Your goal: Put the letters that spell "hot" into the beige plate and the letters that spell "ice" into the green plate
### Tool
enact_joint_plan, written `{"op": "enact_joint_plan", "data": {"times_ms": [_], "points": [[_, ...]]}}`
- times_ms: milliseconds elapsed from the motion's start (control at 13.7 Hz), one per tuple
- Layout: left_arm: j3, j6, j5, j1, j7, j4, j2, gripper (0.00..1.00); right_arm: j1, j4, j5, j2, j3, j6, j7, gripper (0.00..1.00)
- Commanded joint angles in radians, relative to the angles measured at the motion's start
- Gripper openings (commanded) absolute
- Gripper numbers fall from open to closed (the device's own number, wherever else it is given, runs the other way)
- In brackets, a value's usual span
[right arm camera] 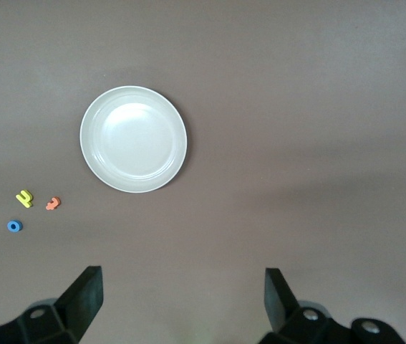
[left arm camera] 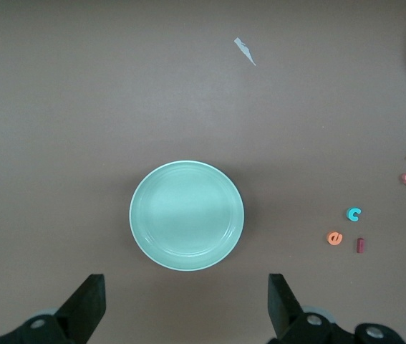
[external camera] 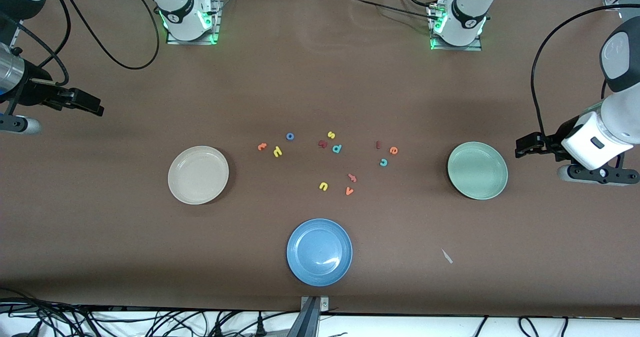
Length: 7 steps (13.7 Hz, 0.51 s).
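- Nothing sorted yet: yellow h (external camera: 277,151), blue o (external camera: 290,136) and orange t (external camera: 262,147) lie beside the beige plate (external camera: 180,189); i (external camera: 378,145), c (external camera: 383,162), e (external camera: 394,150) near the green plate (external camera: 457,182).
- Tiny, light, probably foam letters, so pinch across a stroke, low on the bench.
- Left end effector (left arm camera: 185,304) and right end effector (right arm camera: 181,301) hover wide open, holding nothing.

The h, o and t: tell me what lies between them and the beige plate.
Nothing visible. The orange t, yellow h and blue o lie on bare table beside the beige plate, toward the table's middle. Both pincers wait open at the table's ends.
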Motion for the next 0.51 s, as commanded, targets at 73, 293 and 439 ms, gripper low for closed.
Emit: {"op": "enact_joint_plan", "data": {"times_ms": [73, 293, 439], "points": [[0.0, 0.004, -0.012, 0.01, 0.042, -0.026, -0.03, 0.99, -0.008, 0.023, 0.018, 0.001, -0.015, -0.008, -0.033, 1.0], [0.0, 0.002, -0.012, 0.01, 0.053, -0.026, -0.028, 0.99, 0.003, 0.038, 0.076, 0.001, -0.005, -0.011, -0.069, 1.0], [0.001, 0.004, -0.012, 0.018, 0.068, -0.026, -0.028, 0.99, 0.037, 0.04, 0.12, 0.029, 0.015, -0.011, -0.063, 1.0]]}}
